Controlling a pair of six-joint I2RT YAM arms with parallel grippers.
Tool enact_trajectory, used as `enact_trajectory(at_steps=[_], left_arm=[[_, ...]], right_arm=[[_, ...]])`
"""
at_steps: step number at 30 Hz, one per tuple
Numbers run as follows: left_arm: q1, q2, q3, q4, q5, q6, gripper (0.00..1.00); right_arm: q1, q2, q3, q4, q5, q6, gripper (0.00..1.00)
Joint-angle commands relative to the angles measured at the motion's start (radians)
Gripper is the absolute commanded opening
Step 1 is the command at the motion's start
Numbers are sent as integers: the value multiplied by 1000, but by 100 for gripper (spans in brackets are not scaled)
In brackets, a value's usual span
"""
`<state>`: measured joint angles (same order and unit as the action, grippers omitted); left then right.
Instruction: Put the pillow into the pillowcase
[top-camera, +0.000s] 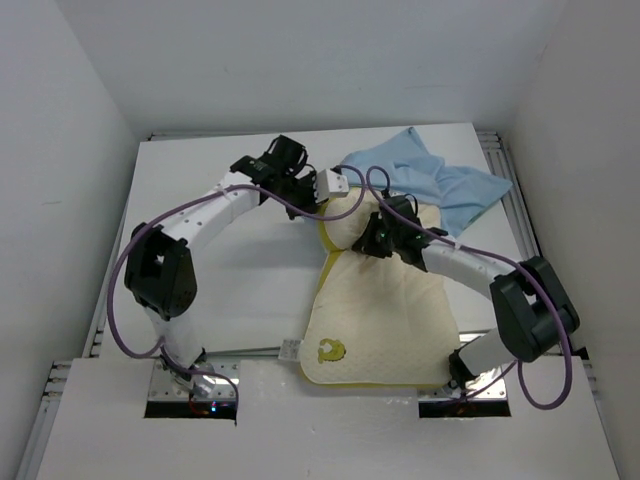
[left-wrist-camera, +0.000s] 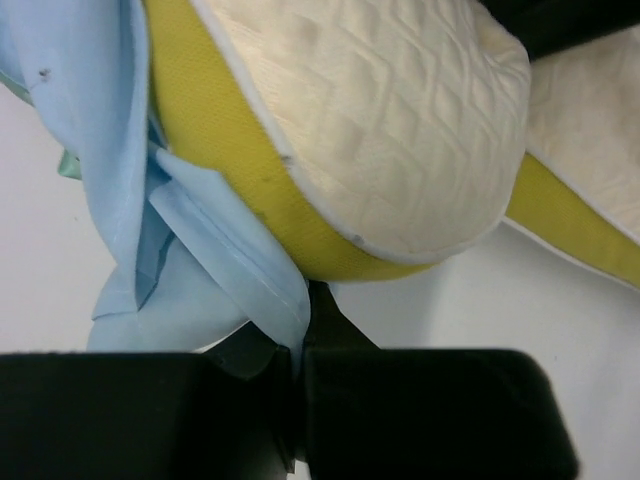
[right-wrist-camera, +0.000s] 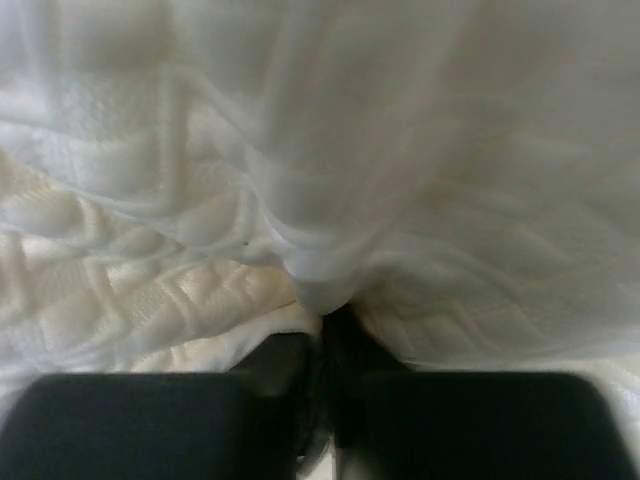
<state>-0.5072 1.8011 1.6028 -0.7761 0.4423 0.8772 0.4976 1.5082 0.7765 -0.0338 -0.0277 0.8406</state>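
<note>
1. Your left tool (left-wrist-camera: 300, 345) is pinching the pale blue hem of the pillowcase (left-wrist-camera: 200, 270), its jaws pressed together on the cloth, just below the pillow's yellow edge band (left-wrist-camera: 230, 170).
2. Your right tool (right-wrist-camera: 325, 320) is squeezing a bunched fold of the pillow (right-wrist-camera: 300, 200). That wrist view is coming through blurred, so you are seeing little beyond quilted cream fabric.
3. The pillow (top-camera: 380, 310) is lying on the desk (top-camera: 230, 300) with its long axis running from the near edge toward the far side. It is narrowing toward the far end, where the tools are meeting it.
4. The yellow-green mark (top-camera: 331, 350) is sitting near the near-left corner and is too small to read. A white tag (top-camera: 290, 348) is lying just beside that corner, equally unreadable.
5. The pillowcase (top-camera: 430, 175) is spreading, blue face up, over the far right of the desk.
6. The right arm is covering the pillow's far end and near-right corner.
</note>
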Motion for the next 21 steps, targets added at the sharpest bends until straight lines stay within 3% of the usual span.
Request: enact_trajectory(at_steps=[1,2,3,4,8,12,16,21], left_arm=[[2,-137,-75,-85,-51,75,0],[2,-149,-105,-51,-66,59,0],[2,-166,-156,42,-88,-1,0],[-1,-164,-168,84,-91,-35,0],[-5,-100,-133,188,-114,-214,0],[-5,-68,-98,176,-117,-271,0],[-7,-91,-93,155,-142,-277,0],[-7,-105,-72,146,-123,-316,0]], right_arm=[[-59,-61,-9,-46,89,-27,14],[-56,-77,-13,-16,54,-56,32],[-51,-104,-16,-2,-34,-120,61],[-47,-121,-19,0,-53,-150,66],[-10,-265,-78,0,-17,-305,71],[2,-364,-83,67,-21,-368,73],[120,-281,6,124,104,-431,73],[134,-113,73,258,181,-351,74]])
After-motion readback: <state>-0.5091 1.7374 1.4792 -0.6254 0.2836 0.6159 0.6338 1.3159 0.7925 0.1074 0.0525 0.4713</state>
